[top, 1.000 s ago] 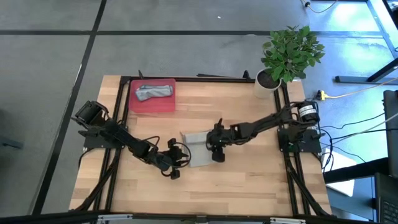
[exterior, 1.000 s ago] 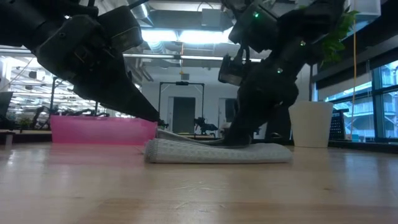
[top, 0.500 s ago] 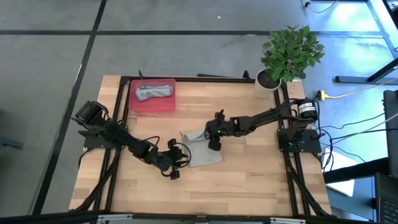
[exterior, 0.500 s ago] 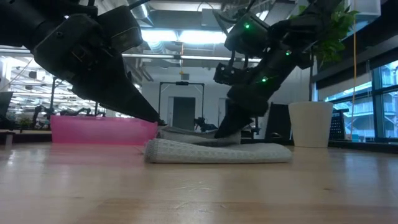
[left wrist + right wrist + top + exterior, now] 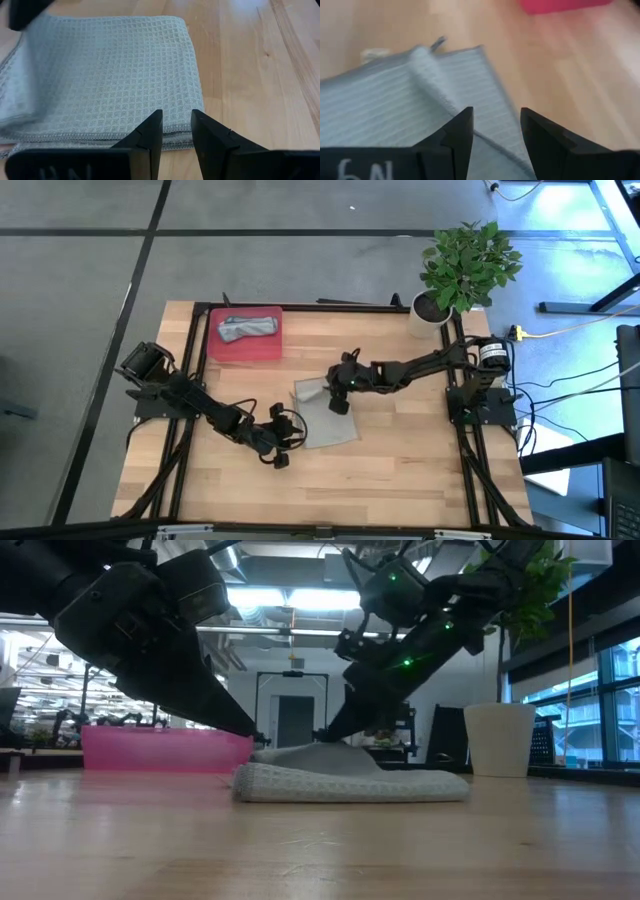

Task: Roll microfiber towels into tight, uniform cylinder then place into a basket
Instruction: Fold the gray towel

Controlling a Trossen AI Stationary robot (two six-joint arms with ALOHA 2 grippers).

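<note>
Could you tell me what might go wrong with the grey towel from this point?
1. The right gripper is open above the grey towel, whose far edge lies loosely folded over; it could flop back and spoil a tight roll.
2. The left gripper, its fingers slightly apart, sits at the towel's near edge without pinching it, so the cloth may slide on the wooden table during rolling.

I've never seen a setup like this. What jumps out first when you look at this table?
Two dark robot arms meet over a folded grey towel in the middle of the wooden table; the left gripper sits at its near edge, the right gripper at its far corner. At the back left, a red tray holds another rolled towel, and a leafy potted plant stands at the back right corner.
</note>
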